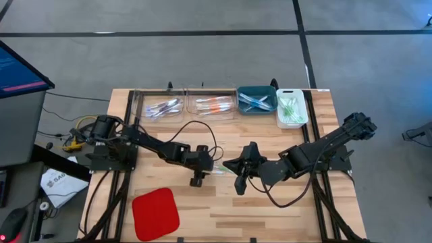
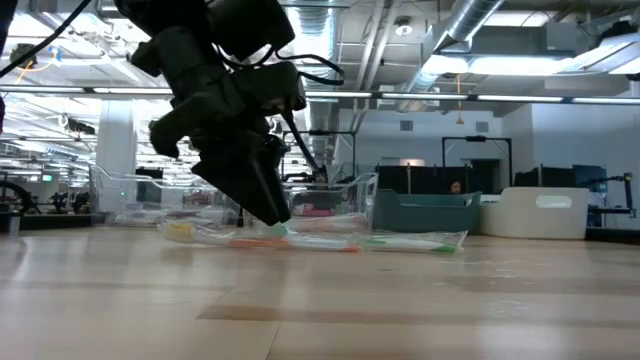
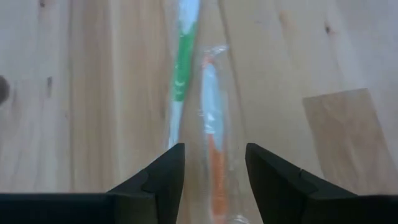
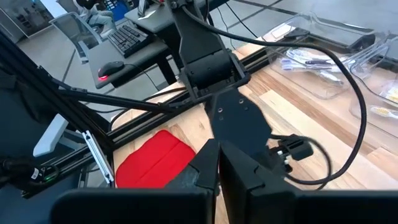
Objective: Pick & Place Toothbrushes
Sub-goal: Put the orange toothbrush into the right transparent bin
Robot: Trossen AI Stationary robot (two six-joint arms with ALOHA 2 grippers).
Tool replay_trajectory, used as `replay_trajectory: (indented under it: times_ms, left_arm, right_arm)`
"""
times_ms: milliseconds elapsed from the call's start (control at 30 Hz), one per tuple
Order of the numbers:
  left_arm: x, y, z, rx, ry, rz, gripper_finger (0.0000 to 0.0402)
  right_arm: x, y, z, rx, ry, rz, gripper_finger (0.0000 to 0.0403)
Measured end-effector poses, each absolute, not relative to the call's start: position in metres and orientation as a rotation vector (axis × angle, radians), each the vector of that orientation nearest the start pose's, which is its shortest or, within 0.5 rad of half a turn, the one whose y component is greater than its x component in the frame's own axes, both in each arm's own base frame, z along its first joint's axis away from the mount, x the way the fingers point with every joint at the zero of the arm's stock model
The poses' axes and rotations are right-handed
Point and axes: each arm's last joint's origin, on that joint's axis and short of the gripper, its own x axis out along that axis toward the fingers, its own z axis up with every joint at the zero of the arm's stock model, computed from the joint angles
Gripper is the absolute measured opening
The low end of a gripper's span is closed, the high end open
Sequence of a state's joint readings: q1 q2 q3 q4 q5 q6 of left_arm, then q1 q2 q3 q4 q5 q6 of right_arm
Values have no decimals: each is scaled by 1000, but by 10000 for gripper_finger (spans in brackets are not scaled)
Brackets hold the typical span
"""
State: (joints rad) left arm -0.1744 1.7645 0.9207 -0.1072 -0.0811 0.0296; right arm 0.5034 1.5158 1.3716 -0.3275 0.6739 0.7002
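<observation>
Left hand (image 3: 214,180) astride orange toothbrush (image 3: 214,143) (open)

Orange toothbrush (image 3: 213,155) cut off at frame edge betw claw fingers (image 3: 163,180)

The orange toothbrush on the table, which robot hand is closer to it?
Left. The left gripper is open right over the orange toothbrush, one finger on each side. The right gripper, shut, waits a little off to the side, near the green toothbrush.
</observation>
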Motion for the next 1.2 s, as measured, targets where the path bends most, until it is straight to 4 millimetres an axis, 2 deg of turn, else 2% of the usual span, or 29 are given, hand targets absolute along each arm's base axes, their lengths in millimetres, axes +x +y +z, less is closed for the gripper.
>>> replay_trajectory:
  times_ms: [233,567,867,1200]
  left_arm:
    - [331,-52,141,140,942,-95,164]
    - [329,-63,138,143,946,-123,159]
    - [329,-63,136,142,954,-120,159]
    - [332,-65,118,115,1007,-136,159]
  right_arm:
    - [304,147,350,427,319,-296,8]
    - [301,151,349,426,324,-284,8]
    - [302,151,349,426,324,-285,8]
    - [302,151,350,435,314,-281,8]
